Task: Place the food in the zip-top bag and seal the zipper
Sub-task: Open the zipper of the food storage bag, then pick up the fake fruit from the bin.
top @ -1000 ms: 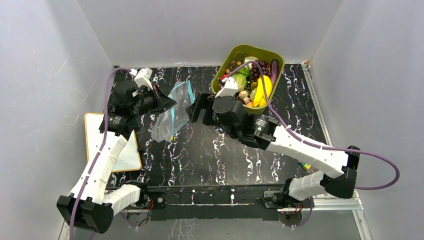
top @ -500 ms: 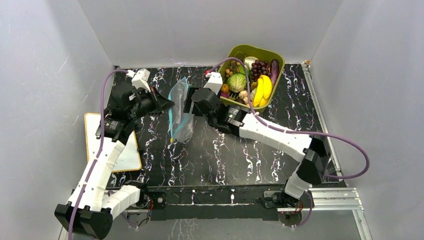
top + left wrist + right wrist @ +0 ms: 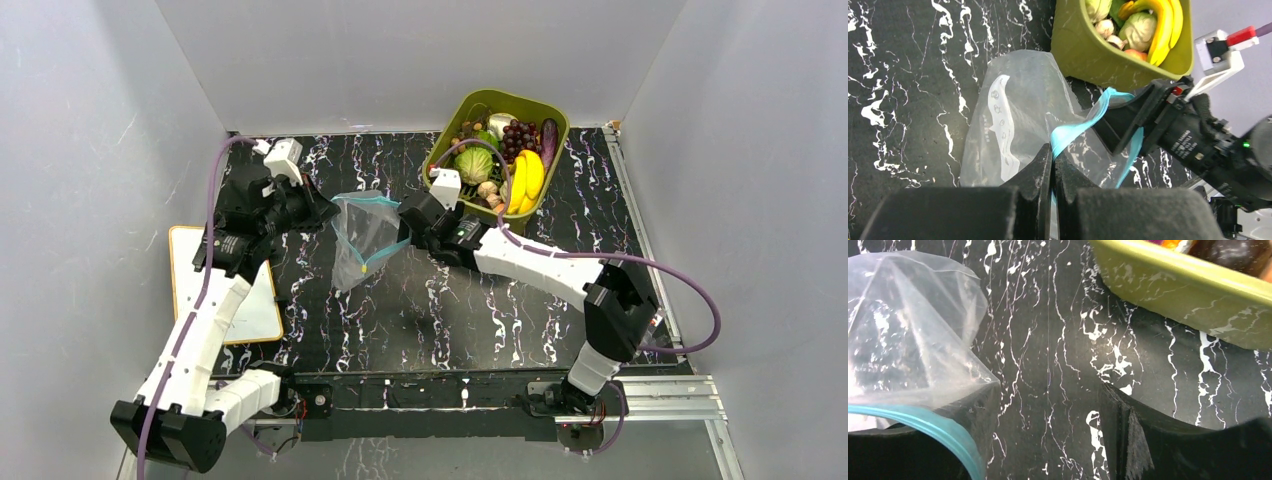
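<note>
The clear zip-top bag (image 3: 362, 238) hangs over the black marbled table between my two grippers, its mouth spread. My left gripper (image 3: 326, 212) is shut on the blue zipper (image 3: 1073, 131) at the bag's (image 3: 1013, 110) left rim. My right gripper (image 3: 404, 224) is open at the opposite rim. In the right wrist view the zipper (image 3: 933, 427) drapes over its left finger (image 3: 973, 415), and only table shows between the jaws (image 3: 1048, 440). The food stays in the olive tub (image 3: 548, 105): bananas (image 3: 527, 180), cabbage (image 3: 473, 165), grapes (image 3: 518, 134), eggplant (image 3: 549, 134).
The tub's wall (image 3: 1188, 290) stands just behind and right of my right gripper. A white board (image 3: 185, 260) lies at the table's left edge under the left arm. Grey walls close in the table on three sides.
My right gripper has come down at the bag's rim. The bag was already hanging from my left gripper, and its mouth is now spread between the grippers.
</note>
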`<state>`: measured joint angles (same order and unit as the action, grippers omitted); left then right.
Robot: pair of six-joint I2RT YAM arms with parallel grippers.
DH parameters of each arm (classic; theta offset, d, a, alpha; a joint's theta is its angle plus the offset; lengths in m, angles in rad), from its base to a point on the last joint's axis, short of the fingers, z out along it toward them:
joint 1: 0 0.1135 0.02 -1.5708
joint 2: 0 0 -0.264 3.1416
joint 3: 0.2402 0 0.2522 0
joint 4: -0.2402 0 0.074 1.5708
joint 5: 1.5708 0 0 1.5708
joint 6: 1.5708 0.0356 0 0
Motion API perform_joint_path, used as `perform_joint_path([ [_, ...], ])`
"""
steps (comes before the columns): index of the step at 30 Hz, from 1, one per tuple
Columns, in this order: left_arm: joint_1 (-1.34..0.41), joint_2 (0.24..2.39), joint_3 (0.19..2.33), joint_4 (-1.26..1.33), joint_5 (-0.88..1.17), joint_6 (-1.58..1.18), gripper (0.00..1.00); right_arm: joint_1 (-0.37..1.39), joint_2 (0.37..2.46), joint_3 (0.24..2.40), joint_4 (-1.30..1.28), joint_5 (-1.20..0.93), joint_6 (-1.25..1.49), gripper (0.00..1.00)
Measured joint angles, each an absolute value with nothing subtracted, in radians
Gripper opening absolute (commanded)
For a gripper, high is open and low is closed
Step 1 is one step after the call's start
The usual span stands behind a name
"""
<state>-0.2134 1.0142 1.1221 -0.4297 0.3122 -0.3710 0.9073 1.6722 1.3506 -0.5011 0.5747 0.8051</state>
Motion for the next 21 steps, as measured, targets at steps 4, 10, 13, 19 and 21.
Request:
perform_joint_path([
  [4,-0.212,1.053,1.119,-0.435,0.334,-0.347,0.00,0.904,1.649,1.332,-0.477,0.445,0.750,0.73],
  [10,-0.212,1.057,1.052,-0.398,0.374,-0.347,0.00,0.901,1.625,1.415,-0.482,0.266,0.649,0.81],
  [13,-0.212,1.048,0.999,-0.358,0.392,-0.340,0.00,0.900,1.608,1.481,-0.503,0.199,0.598,0.83],
  [19,-0.212,0.992,0.857,-0.276,0.411,-0.340,0.00,0.864,1.532,1.542,-0.555,0.141,0.533,0.85],
  [21,-0.212,0.984,0.831,-0.259,0.418,-0.340,0.00,0.831,1.509,1.547,-0.574,0.147,0.516,0.83],
])
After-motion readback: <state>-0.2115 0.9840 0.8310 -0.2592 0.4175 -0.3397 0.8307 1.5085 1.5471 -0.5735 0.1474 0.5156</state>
